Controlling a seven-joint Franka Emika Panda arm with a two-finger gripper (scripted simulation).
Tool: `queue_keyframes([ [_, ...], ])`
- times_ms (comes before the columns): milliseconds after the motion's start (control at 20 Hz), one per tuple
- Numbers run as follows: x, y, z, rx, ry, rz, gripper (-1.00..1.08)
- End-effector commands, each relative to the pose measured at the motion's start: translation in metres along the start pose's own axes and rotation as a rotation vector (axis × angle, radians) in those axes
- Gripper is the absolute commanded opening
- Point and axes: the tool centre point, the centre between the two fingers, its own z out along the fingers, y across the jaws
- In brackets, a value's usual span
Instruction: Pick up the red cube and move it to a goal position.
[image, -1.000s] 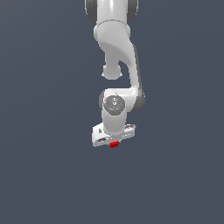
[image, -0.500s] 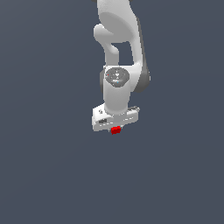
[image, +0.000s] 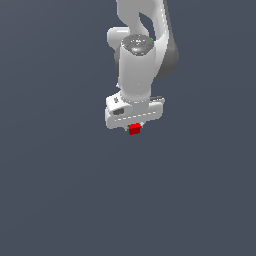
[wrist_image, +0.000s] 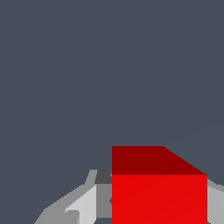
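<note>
While gripped, red cube, tiny, plain

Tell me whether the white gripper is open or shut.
Shut on the small bright red cube: in the wrist view the cube sits between the white gripper fingers, with grey fingers showing either side.

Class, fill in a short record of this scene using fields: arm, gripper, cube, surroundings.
arm: one white Panda arm, reaching down from the top of the exterior view
gripper: gripper shut on the red cube
cube: red cube between the fingers, just under the hand
surroundings: plain dark grey background; no goal marker visible
</note>
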Motion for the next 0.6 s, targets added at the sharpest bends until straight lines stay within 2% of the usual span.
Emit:
queue_keyframes([
  [0,-0.007,-0.003,-0.016,0.000,0.000,0.000,-1.00],
  [550,-0.018,-0.009,-0.049,0.001,0.000,0.000,-1.00],
])
